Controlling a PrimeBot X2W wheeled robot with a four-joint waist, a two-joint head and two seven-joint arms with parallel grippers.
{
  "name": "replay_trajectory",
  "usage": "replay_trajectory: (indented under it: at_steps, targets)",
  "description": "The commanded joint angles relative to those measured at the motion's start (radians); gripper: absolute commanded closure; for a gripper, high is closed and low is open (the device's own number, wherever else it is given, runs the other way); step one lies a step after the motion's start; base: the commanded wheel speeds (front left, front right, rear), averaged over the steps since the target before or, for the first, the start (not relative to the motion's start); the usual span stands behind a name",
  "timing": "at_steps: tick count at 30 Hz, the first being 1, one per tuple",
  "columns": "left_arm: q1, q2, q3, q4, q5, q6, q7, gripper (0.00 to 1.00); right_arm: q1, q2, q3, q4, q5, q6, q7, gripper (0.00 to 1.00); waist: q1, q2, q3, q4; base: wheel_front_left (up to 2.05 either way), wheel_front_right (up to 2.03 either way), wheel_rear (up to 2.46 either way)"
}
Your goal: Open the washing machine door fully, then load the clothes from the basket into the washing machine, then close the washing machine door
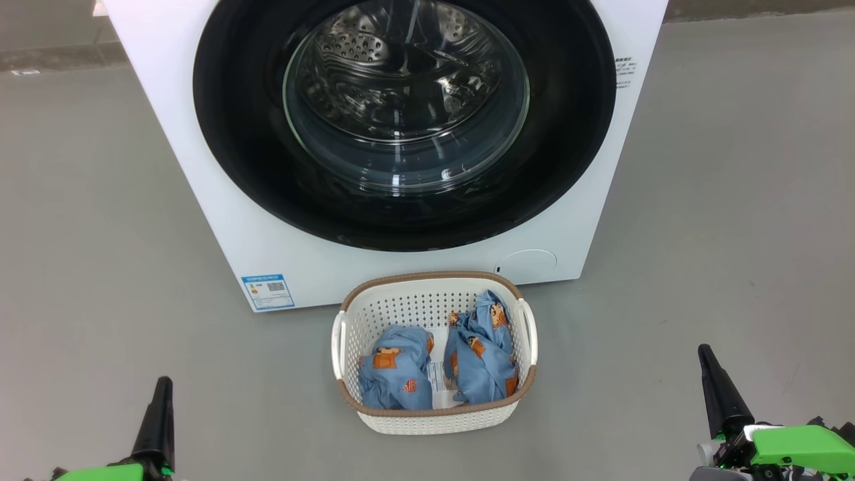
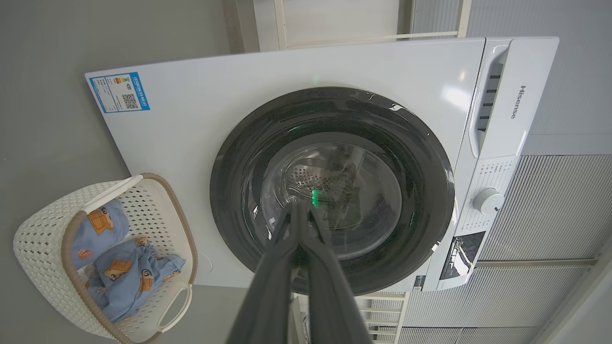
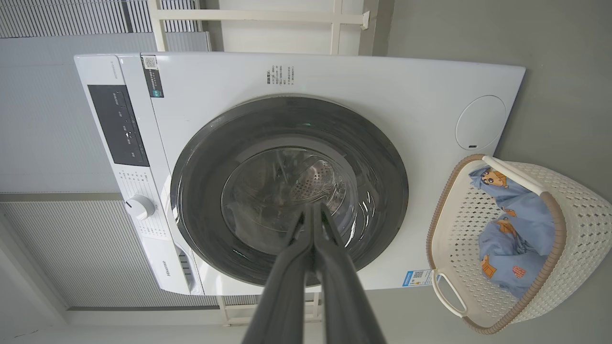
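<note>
washing machine door (image 1: 404,100) shut, clothes (image 1: 481,361) sitting in the basket (image 1: 427,275)
left hand (image 1: 162,386) and right hand (image 1: 705,355) both pressed together, pinching nothing

glossy black door rim (image 1: 574,133), perforated plastic basket (image 1: 427,308), cloth bundles (image 1: 395,369)

We read one word, "Hisense", in grey letters on the drawer panel (image 2: 519,71) of the washing machine (image 2: 201,124). A blue sticker (image 1: 268,292) at the machine's lower front corner carries a QR code and coloured bars, but its print is too small for us to read. The small grey print (image 3: 279,76) on the white front and the paper label (image 1: 437,382) in the basket (image 1: 427,275) are illegible to us.
</note>
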Motion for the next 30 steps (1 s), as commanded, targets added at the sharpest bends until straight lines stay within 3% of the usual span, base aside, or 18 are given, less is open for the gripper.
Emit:
replay_trajectory:
  at_steps: [1, 14, 15, 24, 30]
  targets:
    - [-0.040, 0.016, 0.033, -0.019, 0.005, -0.011, 0.006, 1.00, -0.041, -0.004, 0.023, -0.025, -0.005, -0.001, 0.008, 1.00, -0.0001, 0.0000, 0.000, 0.000, 0.00, 0.00, 0.00]
    - [-0.040, 0.016, 0.033, -0.019, 0.005, -0.011, 0.006, 1.00, -0.041, -0.004, 0.023, -0.025, -0.005, -0.001, 0.008, 1.00, -0.0001, 0.0000, 0.000, 0.000, 0.00, 0.00, 0.00]
    - [0.000, 0.000, 0.000, 0.000, 0.000, 0.000, 0.000, 0.00, 0.000, 0.000, 0.000, 0.000, 0.000, 0.000, 0.000, 0.00, 0.0000, 0.0000, 0.000, 0.000, 0.00, 0.00, 0.00]
    - [0.002, -0.005, -0.019, 0.009, 0.004, 0.000, -0.018, 0.00, 0.010, 0.001, 0.000, 0.004, -0.008, 0.000, -0.013, 0.00, 0.0022, 0.0000, -0.002, 0.000, 0.00, 0.00, 0.00]
    - [-0.006, -0.004, -0.036, 0.000, 0.009, 0.000, -0.038, 0.00, 0.014, -0.002, 0.002, -0.011, -0.020, 0.000, -0.030, 0.00, 0.0000, 0.0000, 0.000, 0.000, 0.00, 0.00, 0.00]
